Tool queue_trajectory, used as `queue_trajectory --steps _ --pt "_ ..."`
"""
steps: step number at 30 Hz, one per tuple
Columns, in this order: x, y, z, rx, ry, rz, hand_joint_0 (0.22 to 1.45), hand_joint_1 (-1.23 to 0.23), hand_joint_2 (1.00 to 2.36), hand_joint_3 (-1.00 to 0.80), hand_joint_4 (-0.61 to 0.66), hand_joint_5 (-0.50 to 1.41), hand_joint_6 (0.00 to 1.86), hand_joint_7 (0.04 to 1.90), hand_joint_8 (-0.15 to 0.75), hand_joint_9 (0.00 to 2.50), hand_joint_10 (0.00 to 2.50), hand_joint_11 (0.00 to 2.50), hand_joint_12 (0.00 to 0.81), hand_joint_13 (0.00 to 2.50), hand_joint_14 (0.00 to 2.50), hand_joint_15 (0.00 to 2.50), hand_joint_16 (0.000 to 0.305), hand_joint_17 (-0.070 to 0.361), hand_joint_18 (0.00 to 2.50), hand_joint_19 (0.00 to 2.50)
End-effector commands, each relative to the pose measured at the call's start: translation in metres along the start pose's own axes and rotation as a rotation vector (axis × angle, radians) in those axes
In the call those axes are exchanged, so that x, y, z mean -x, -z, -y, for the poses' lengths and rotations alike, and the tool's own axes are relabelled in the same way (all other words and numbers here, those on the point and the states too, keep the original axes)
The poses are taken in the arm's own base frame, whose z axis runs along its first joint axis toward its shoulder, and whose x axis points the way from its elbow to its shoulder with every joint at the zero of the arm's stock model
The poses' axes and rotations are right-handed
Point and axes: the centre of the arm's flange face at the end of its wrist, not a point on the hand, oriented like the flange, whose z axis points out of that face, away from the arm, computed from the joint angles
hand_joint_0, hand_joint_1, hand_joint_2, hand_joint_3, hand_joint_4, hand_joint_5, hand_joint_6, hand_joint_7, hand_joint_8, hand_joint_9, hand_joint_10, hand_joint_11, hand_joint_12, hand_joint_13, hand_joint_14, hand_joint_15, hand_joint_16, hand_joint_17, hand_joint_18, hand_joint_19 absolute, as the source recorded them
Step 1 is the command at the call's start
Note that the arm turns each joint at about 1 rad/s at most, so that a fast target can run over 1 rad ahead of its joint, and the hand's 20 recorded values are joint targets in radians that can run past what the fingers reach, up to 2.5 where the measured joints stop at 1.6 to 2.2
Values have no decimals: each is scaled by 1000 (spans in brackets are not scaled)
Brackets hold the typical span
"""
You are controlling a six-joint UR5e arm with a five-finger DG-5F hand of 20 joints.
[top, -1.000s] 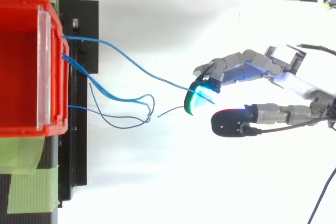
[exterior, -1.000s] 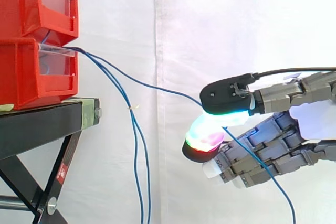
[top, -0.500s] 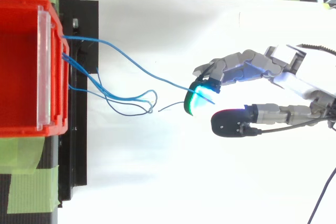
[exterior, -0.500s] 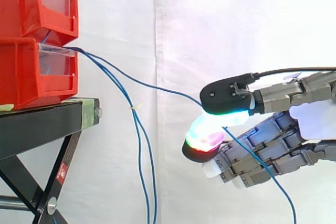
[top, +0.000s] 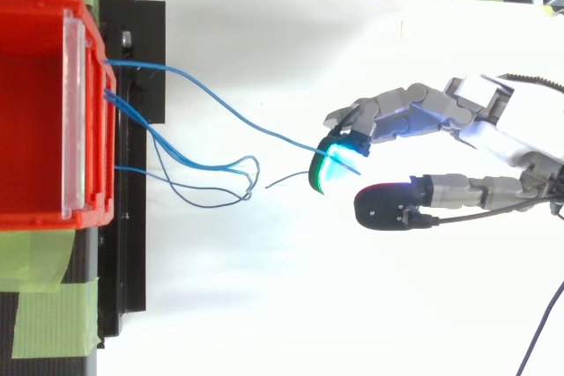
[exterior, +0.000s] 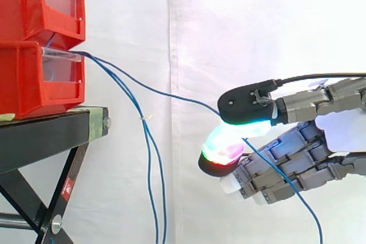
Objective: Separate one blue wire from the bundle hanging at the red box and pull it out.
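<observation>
The hand (exterior: 278, 163) is clenched on one blue wire (exterior: 171, 95). It holds the wire well out from the box (exterior: 30, 87), on the side the box's clear front faces and a little lower than that front. The wire is nipped between the thumb and a curled finger, whose glowing pads (exterior: 224, 148) meet on it.

The wire leaves the box's front lip and sags slightly on its way out. Its loose tail falls away on the far side of the hand from the box. The bundle (exterior: 151, 164) hangs from the same lip and drops close beside the box, past the stand (exterior: 54, 132) under it. From above, the bundle (top: 207, 169) curls in loops just off the box's front. The held wire runs apart from the bundle along nearly all its span and meets it only at the box.

The wire looks thin, light and limp, with a smooth jacket that will likely slip through a weak pinch. The hold is well placed out here, clear of the bundle, and it wants a firm squeeze. A pull straight away from the box seems safest, since near the lip the wire could drag its neighbours. A small pale fleck (exterior: 146, 117) sits on the bundle below the box's front; I cannot tell whether it is a tie or a tag.

A red sticker (exterior: 67, 187) is on the stand's leg under the box, its print too small to read.
</observation>
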Motion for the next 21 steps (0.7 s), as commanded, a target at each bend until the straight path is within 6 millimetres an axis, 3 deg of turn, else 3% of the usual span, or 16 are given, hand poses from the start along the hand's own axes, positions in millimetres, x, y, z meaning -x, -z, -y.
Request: queue_trajectory --steps 1,21 --pt "0 0 0 0 0 0 596 -774 1004 -43 -15 -128 865 937 341 591 12 538 441 250 9 312 67 151 218 71" --pt "0 0 0 0 0 0 596 -775 1004 -41 -14 -127 864 944 341 590 12 534 442 254 7 312 67 152 217 71"
